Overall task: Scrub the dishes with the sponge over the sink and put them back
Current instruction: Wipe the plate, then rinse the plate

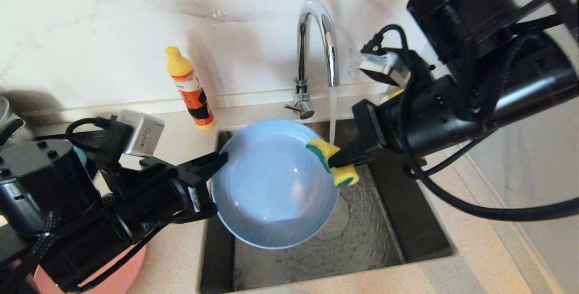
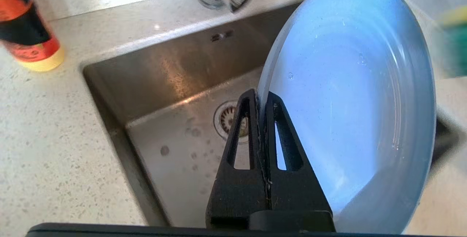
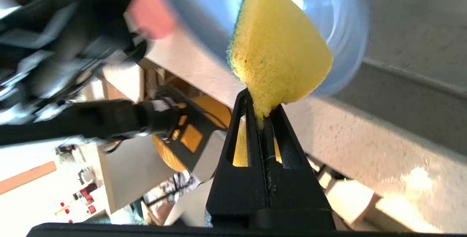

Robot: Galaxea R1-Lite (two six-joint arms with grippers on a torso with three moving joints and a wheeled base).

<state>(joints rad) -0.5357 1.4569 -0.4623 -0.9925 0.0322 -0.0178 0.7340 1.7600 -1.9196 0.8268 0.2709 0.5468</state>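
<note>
A grey-blue plate (image 1: 271,185) hangs tilted over the sink (image 1: 407,221). My left gripper (image 1: 221,158) is shut on its left rim, and the left wrist view shows the rim pinched between the gripper's (image 2: 261,96) two black fingers, with the plate (image 2: 350,102) standing on edge above the drain. From the right, my right gripper (image 1: 334,162) is shut on the yellow and green sponge (image 1: 322,148), which rests against the plate's upper right rim. In the right wrist view the sponge (image 3: 277,47) bulges out beyond that gripper (image 3: 261,102), in front of the plate (image 3: 328,11).
Water (image 1: 333,113) runs from the chrome faucet (image 1: 316,36) into the sink just behind the sponge. An orange detergent bottle (image 1: 190,88) stands on the counter left of the faucet. A salmon-pink plate (image 1: 126,276) lies under my left arm at the near left.
</note>
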